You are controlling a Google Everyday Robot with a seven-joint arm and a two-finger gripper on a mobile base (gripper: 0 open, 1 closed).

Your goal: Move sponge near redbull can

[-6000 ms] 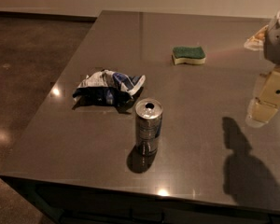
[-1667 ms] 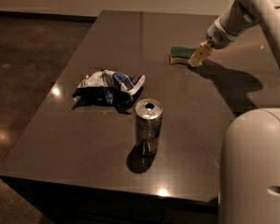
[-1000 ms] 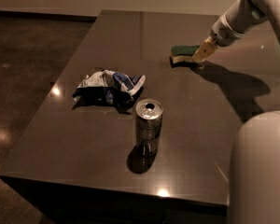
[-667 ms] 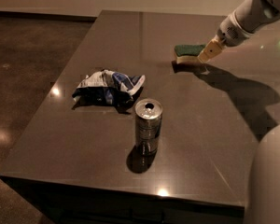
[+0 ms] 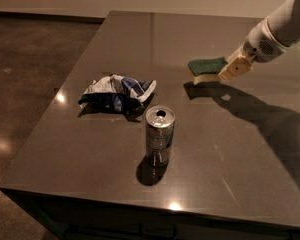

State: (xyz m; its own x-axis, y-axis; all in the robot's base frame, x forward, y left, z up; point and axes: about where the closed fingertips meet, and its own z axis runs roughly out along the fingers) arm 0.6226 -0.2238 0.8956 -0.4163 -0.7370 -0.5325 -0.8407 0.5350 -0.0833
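The sponge [image 5: 207, 68], dark green on top with pale yellow foam below, hangs a little above the table at the back right, with its shadow on the surface beneath it. My gripper [image 5: 224, 74] comes in from the upper right and is shut on the sponge's right end. The redbull can [image 5: 160, 136] stands upright near the middle front of the table, silver top up, well to the front left of the sponge.
A crumpled blue-and-white foil snack bag [image 5: 117, 93] lies just behind and left of the can. The dark grey table [image 5: 240, 154] ends in a front edge close below the can and a left edge beyond the bag. My white arm [image 5: 285, 26] spans the upper right.
The gripper reached the sponge, closed on its right end and lifted it off the table. It has carried the sponge slightly toward the front. The can and the bag have not moved.
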